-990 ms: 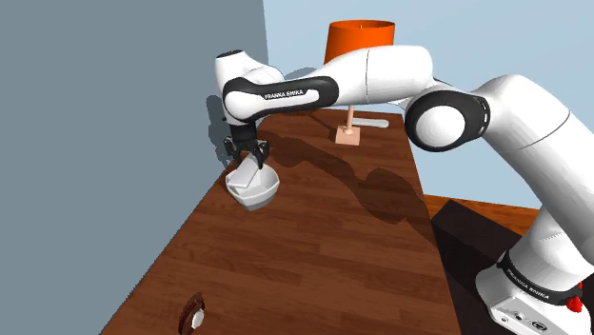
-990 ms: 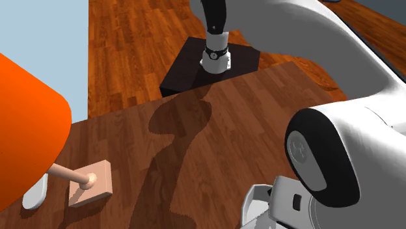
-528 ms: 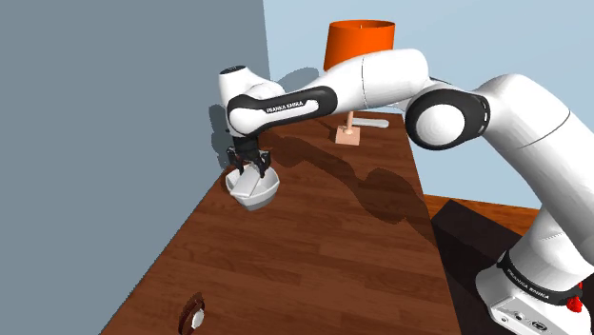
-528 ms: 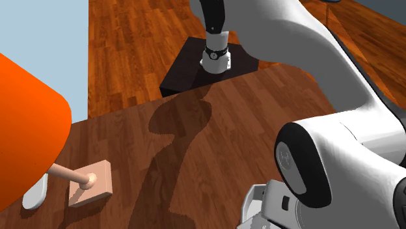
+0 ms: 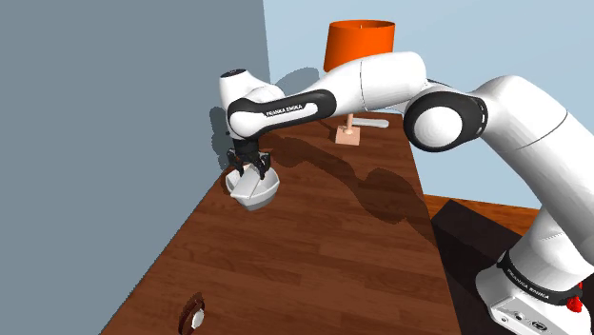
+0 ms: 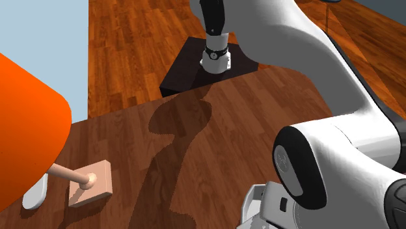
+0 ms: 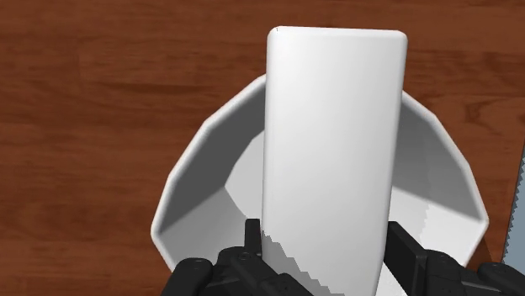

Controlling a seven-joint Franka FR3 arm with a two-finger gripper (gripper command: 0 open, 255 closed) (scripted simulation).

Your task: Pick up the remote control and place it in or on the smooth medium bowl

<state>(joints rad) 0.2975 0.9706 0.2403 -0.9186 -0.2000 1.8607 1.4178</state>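
A plain white, flat remote control (image 7: 335, 151) is clasped near its lower end between my black fingers; my gripper (image 7: 326, 252) is shut on it. Right beneath it lies a white faceted bowl (image 7: 181, 198), and the remote's far end reaches over the bowl's rim. In the shoulder view my gripper (image 5: 249, 164) points down into that bowl (image 5: 257, 193), which stands on the dark wooden table (image 5: 314, 257) close to the grey wall. The remote's lower end is hidden by the bowl and my fingers there.
An orange lamp (image 5: 359, 43) on a small wooden foot (image 5: 347, 135) stands at the table's far end, a flat white object (image 5: 371, 122) beside it. A small brown-and-white thing (image 5: 194, 314) lies near the front edge. The grey wall (image 5: 114, 114) runs along the table's left side.
Over the last second my gripper came down with the remote, from just above the bowl into it. In the last half second it hardly moved.
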